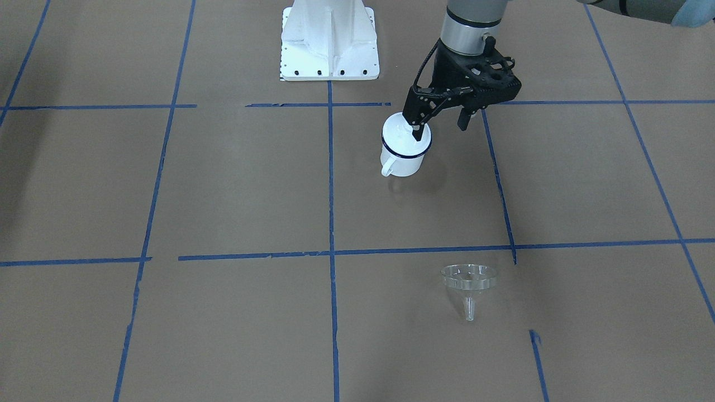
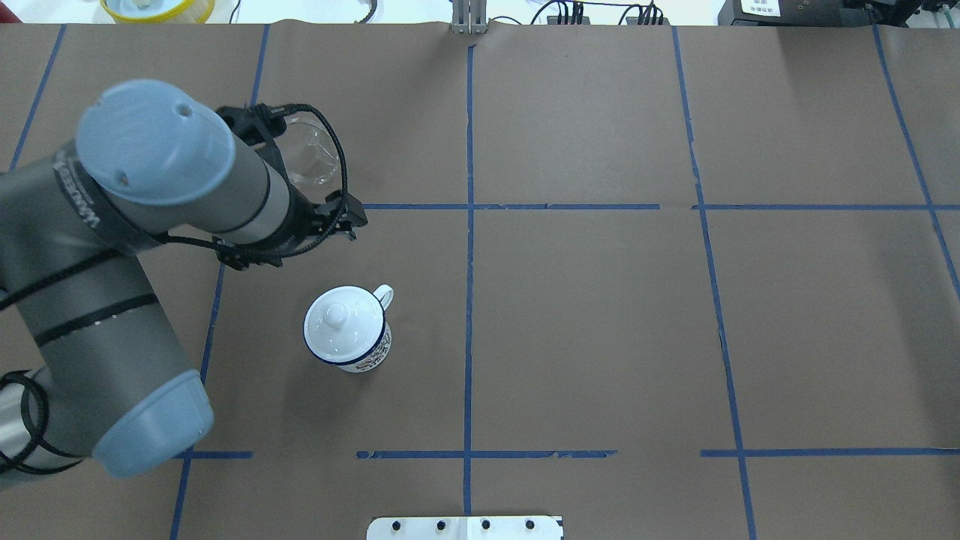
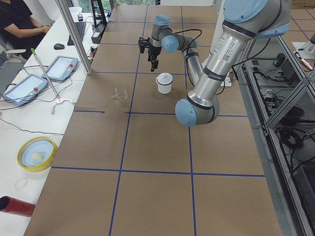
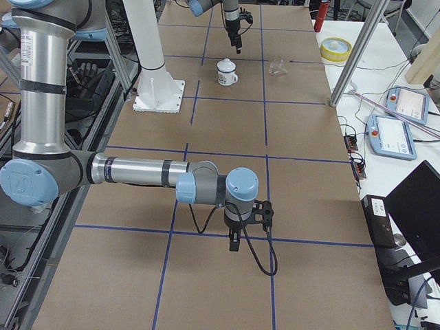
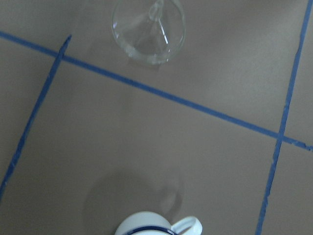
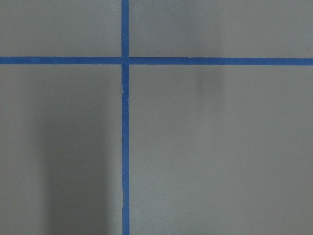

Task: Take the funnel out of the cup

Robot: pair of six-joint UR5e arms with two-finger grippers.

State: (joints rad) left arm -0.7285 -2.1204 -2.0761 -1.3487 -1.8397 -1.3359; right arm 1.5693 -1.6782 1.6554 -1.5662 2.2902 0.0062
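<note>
Funnel [image 1: 469, 282] looks light, stiff and slick, probably clear plastic, so best pinched across its wide rim. It lies on the bench [image 1: 223, 195], out of the cup [image 1: 405, 153] and well apart from it. Left end effector [image 1: 439, 124] hangs spread and empty near the cup, well short of the funnel; the right end effector [image 4: 234, 244] is spread and empty too.

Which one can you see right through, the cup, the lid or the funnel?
The funnel, lying apart from the others. It is clear like glass; the cup and its lid are solid white.
</note>
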